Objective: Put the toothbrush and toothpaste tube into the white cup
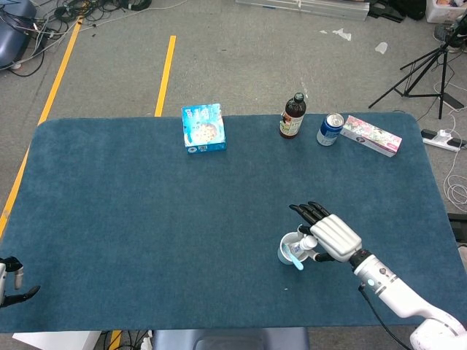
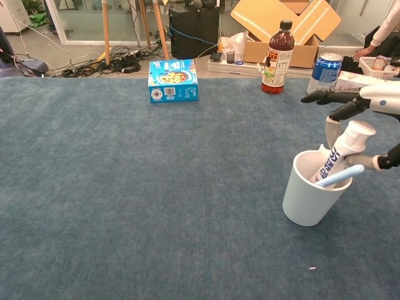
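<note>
The white cup [image 2: 307, 201] stands on the blue table at the right; in the head view the cup [image 1: 287, 251] sits just left of my right hand. A white toothpaste tube [image 2: 342, 149] leans in it, cap end up. The blue toothbrush [image 2: 338, 176] lies across the rim inside the cup. My right hand [image 2: 378, 97] hovers over the cup and pinches the tube near its cap, with the other fingers stretched out to the left. In the head view the tube shows just left of the right hand [image 1: 332, 235]. My left hand [image 1: 11, 281] hovers at the table's near left corner, holding nothing.
Along the far edge stand a blue box [image 1: 203, 128], a dark bottle [image 1: 292, 117], a blue can [image 1: 330, 130] and a flat carton [image 1: 371, 135]. A small white speck [image 2: 312, 269] lies in front of the cup.
</note>
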`<state>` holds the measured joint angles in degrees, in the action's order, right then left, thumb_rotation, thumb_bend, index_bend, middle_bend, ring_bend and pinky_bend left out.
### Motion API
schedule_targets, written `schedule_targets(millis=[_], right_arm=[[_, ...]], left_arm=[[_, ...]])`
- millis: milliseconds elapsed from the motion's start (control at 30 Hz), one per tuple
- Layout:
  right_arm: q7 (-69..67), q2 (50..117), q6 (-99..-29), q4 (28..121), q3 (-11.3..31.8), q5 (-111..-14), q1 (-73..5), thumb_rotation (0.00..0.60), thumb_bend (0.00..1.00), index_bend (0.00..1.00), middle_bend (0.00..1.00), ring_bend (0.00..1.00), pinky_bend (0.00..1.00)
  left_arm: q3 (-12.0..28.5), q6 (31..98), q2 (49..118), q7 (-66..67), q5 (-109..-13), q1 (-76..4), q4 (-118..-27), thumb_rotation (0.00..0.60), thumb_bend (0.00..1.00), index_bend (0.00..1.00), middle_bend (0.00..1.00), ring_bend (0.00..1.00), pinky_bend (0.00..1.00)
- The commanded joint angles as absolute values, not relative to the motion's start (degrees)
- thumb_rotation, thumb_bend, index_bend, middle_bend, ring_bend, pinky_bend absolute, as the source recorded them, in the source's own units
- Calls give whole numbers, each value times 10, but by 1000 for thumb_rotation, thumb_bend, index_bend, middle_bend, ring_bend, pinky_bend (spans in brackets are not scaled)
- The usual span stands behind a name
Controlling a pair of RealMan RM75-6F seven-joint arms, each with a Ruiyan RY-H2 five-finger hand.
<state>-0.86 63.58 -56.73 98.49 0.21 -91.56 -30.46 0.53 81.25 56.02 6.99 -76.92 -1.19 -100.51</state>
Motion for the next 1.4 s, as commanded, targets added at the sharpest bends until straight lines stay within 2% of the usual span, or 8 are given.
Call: schedule_targets(millis=[33,233,533,800,967,1200,1400], right_arm=[[-11,635,-567,984,1,-917,-306,600,259,502,0,0,0],[-15,633,-565,983,-3,-920,-309,600,175,370,0,0,0],[-32,626,-577,987,-8,-932,-309,600,122,252,0,0,0],[-49,593,-617,1010,-12,-958,-297,600,116,229,0,0,0],[-34,539,-638,1047,-18,-964,-283,600,115,216,0,0,0],[73,452,-645,1111,-27,-926,-251,600,115,213,0,0,0],[149,451,-682,1113,-22,-877,-212,600,115,213,0,0,0]], left_arm=[[5,813,560,70,-769,-12,-1005,600,0,807,536,432,386],[5,812,560,70,-769,-12,-1005,600,0,807,536,433,386],[6,811,560,70,-768,-12,-1004,600,0,807,536,432,386],[5,810,561,71,-767,-13,-1004,600,0,807,536,432,387],[6,810,561,74,-767,-13,-1003,600,0,807,536,432,387],[5,810,563,78,-768,-14,-1004,600,0,807,536,432,386],[5,812,565,80,-772,-14,-1003,600,0,805,536,432,387]])
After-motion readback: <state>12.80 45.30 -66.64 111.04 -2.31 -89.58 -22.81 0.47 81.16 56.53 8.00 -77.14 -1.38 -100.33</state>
